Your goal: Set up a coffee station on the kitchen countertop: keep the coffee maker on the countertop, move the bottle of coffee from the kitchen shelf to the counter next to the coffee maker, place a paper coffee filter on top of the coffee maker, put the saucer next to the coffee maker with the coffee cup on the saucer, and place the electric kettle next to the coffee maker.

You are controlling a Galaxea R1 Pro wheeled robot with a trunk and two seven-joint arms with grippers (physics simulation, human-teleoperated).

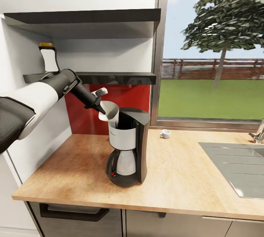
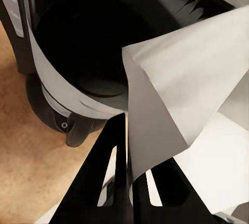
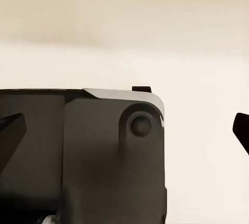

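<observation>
Head view: the light-wood counter (image 1: 176,178) carries the coffee maker (image 1: 128,147) near its left end, with the coffee cup (image 1: 165,133) well apart by the window. Left gripper (image 1: 103,111) jaws grasp the paper coffee filter (image 1: 110,113) just above the maker's open basket, possibly touching its rim. Bottle of coffee (image 1: 48,58) stands on the kitchen shelf (image 1: 110,78). Right jaws: cannot tell.

Left tool (image 1: 103,109) clamped, arm outstretched.
</observation>
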